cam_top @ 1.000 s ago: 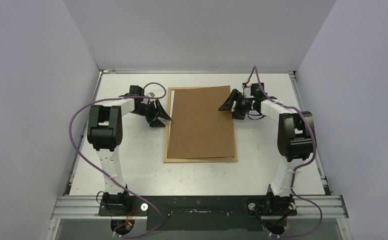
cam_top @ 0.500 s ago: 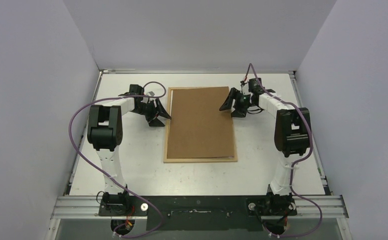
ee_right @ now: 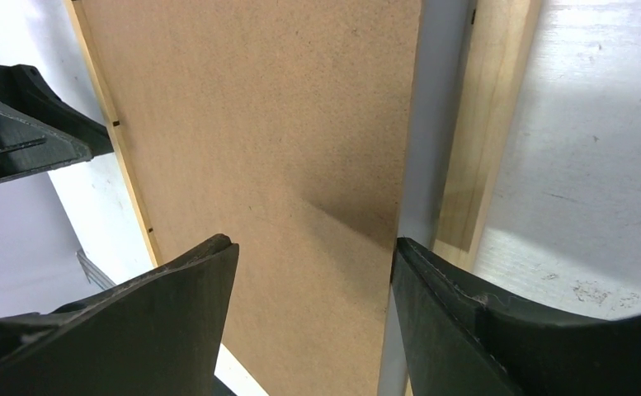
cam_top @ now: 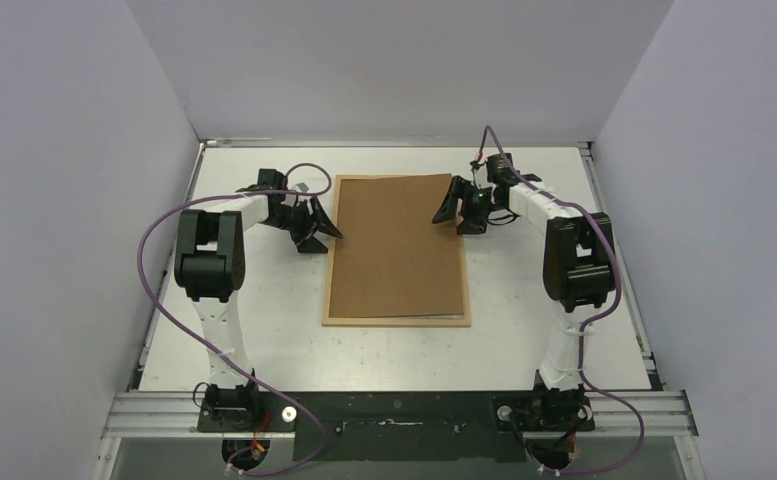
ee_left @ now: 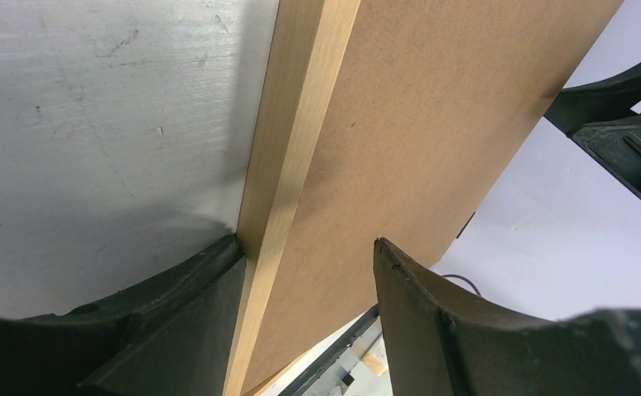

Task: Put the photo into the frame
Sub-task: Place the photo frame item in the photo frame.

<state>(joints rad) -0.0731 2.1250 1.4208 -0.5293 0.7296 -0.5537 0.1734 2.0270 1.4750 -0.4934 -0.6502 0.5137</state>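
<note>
The frame (cam_top: 394, 321) of thin light wood lies flat mid-table, a brown backing panel (cam_top: 396, 250) covering its inside. The photo is hidden. In the right wrist view a pale grey strip (ee_right: 436, 107) shows between panel (ee_right: 259, 124) and wood strip (ee_right: 494, 124); I cannot tell what it is. My left gripper (cam_top: 322, 228) is open astride the frame's left strip (ee_left: 296, 107), one finger (ee_left: 176, 305) against its outer side, the other above the panel (ee_left: 432, 107). My right gripper (cam_top: 449, 212) is open near the far right corner, one finger (ee_right: 465, 313) at the panel's right edge.
The white table (cam_top: 254, 340) is boxed in by grey walls on the left, right and back. A metal rail (cam_top: 394, 410) with both arm bases runs along the near edge. Purple cables loop beside each arm.
The skewed brown panel has turned a little straighter on the frame, and the frame has slid slightly left. My right gripper moved slightly left. The left jaws opened a little.
</note>
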